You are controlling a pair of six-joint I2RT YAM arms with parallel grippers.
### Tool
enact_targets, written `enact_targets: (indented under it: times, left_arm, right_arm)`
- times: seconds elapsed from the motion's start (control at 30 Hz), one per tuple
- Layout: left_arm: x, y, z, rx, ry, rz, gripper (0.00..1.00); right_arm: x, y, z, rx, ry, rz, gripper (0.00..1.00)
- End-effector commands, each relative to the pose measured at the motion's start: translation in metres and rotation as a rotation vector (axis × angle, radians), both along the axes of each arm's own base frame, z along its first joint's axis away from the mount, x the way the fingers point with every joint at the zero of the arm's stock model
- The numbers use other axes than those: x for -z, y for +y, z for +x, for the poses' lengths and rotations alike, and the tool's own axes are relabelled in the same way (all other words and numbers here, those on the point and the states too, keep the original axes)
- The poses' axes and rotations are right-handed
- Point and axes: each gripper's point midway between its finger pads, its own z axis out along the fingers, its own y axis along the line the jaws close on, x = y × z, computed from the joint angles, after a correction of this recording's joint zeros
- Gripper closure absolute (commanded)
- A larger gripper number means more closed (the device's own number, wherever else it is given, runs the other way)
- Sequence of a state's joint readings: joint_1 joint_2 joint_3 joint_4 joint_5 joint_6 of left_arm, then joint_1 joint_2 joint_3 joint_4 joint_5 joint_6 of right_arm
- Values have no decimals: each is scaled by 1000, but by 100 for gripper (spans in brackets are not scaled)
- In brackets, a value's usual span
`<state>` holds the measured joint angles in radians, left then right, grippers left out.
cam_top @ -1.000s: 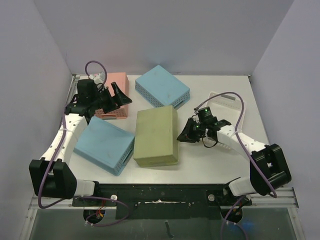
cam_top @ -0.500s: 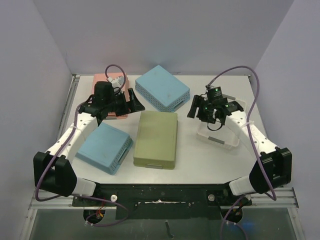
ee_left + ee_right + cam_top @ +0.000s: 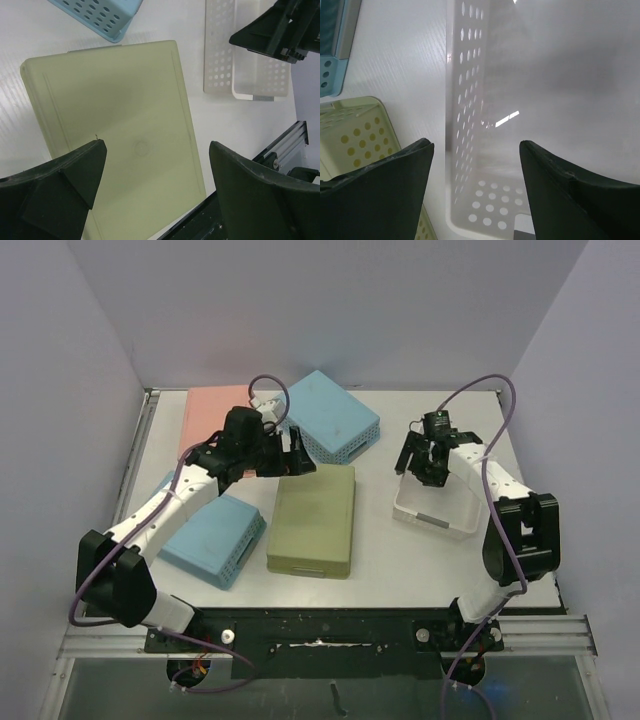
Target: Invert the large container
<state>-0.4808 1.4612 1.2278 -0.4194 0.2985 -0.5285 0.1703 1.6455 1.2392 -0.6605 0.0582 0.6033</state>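
- The large green container [image 3: 313,520] is seen lying bottom-up at the middle of the surface [image 3: 400,565].
- The left hand [image 3: 155,150] is held wide open above it, empty.
- The right hand [image 3: 476,147] is held open over the white basket [image 3: 470,100], empty.
- The grey tag [image 3: 257,98] on the basket cannot be read.

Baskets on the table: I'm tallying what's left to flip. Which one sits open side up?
The white basket under the right gripper: its hollow inside shows. The green, pink, far blue and near blue show flat bottoms.

place: lab booth | cues: plain walls [image 3: 330,310], white table [image 3: 420,570], frame rail [image 3: 320,625]
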Motion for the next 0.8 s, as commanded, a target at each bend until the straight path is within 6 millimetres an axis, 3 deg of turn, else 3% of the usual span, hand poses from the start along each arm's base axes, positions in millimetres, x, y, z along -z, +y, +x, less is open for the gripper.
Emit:
enact_targets:
  times: [0.0,0.13,0.37,0.43,0.57,0.63,0.7,0.77]
  left_arm:
    - [-29,-9,2,8,-93,-22,15]
    - [-28,-15,-5,25,-90,-42,15]
    - [-24,-12,-6,21,-93,-20,15]
    - [-24,-12,-6,19,-100,-21,14]
    - [-25,-13,-4,32,-106,-15,14]
    - [-24,-14,-3,41,-104,-10,14]
    - [-25,-15,-3,48,-103,-4,14]
    - [-26,-13,-2,40,-108,5,14]
  right_arm:
    - [-13,13,25,-5,-84,72,30]
    - [-7,6,21,19,-70,47,46]
    - [-29,12,24,-73,-122,37,77]
    - [-28,11,26,-73,-114,27,76]
    - [-12,1,31,-45,-73,-7,61]
    - [-4,-5,35,-20,-58,-33,63]
    - [1,-8,39,0,-46,-48,79]
    - [-7,-4,43,-8,-60,-33,99]
